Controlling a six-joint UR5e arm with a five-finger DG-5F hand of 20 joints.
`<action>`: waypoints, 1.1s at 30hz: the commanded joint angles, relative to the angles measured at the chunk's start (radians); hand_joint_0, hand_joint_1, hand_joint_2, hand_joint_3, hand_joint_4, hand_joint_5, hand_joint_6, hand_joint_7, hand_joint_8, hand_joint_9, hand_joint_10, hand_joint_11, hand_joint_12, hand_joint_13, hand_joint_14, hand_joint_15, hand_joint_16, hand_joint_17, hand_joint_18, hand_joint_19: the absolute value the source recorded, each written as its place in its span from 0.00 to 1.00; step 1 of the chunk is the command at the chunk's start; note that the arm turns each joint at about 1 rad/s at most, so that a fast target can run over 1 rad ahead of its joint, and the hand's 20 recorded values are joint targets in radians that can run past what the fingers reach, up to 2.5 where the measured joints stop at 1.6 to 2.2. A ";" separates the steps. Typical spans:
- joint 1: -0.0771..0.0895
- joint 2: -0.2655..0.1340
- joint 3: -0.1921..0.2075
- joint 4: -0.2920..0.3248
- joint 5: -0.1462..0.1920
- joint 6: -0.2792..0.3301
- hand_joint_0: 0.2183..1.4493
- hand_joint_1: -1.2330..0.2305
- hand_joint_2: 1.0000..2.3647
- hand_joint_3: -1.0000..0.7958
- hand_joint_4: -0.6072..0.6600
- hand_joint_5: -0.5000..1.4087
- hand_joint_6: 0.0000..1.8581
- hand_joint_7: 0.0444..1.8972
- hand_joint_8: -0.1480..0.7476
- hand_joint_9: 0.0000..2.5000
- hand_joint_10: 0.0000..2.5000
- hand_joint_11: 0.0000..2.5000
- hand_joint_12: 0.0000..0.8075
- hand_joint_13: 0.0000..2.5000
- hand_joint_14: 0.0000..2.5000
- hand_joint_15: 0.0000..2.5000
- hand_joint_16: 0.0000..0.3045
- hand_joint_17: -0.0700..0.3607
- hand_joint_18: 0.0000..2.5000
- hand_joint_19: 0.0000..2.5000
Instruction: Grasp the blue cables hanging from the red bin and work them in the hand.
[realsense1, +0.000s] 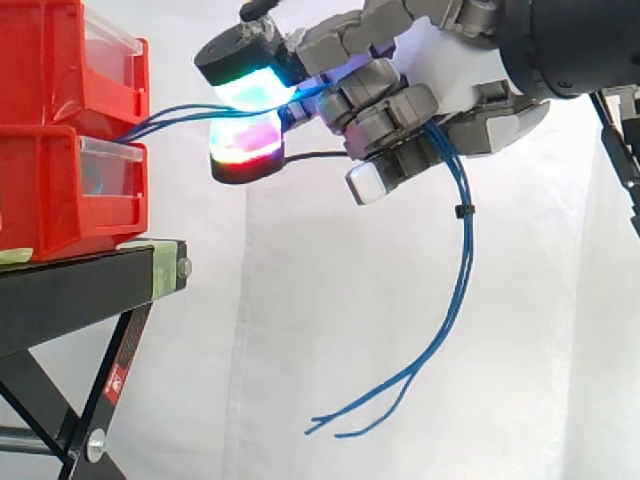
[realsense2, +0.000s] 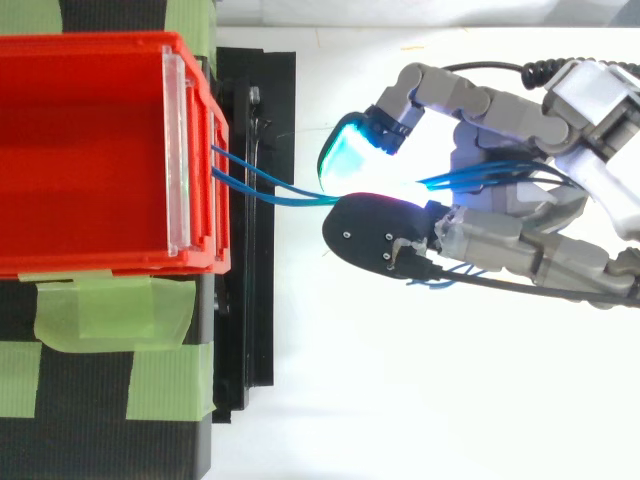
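Red plastic bins (realsense1: 60, 170), stacked two high, sit at the edge of a black stand (realsense1: 70, 290) with strips of green tape (realsense2: 95, 315) on it. Beyond the stand's edge the space is open, down and across to a white curtain (realsense1: 350, 330). The robot hand (realsense1: 440, 70) hangs in that open space, near the bins' front but apart from it. Thin blue cables (realsense1: 467, 250) leave the bins' front where the upper bin meets the lower and run almost level to the hand. Its fingers are curled round them, with two glowing fingertips (realsense1: 255, 85) pinching them. The loose ends fall below the palm in a long curve, splaying apart at the tips.
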 joint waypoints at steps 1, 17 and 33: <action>0.002 0.002 0.000 -0.003 0.000 0.000 0.61 0.39 0.02 0.64 0.67 0.46 0.04 0.69 0.68 0.28 1.00 1.00 0.68 0.45 1.00 0.76 0.17 0.44 0.58 0.28; 0.002 0.002 0.000 -0.018 0.000 0.009 0.62 0.41 0.00 0.71 0.71 0.48 0.01 0.63 0.70 0.25 1.00 1.00 0.68 0.43 1.00 0.73 0.20 0.48 0.54 0.19; 0.003 0.000 0.000 -0.031 0.000 0.023 0.48 0.36 0.01 0.26 0.68 0.41 0.01 0.60 0.68 0.17 1.00 1.00 0.69 0.36 1.00 0.78 0.16 0.42 0.46 0.33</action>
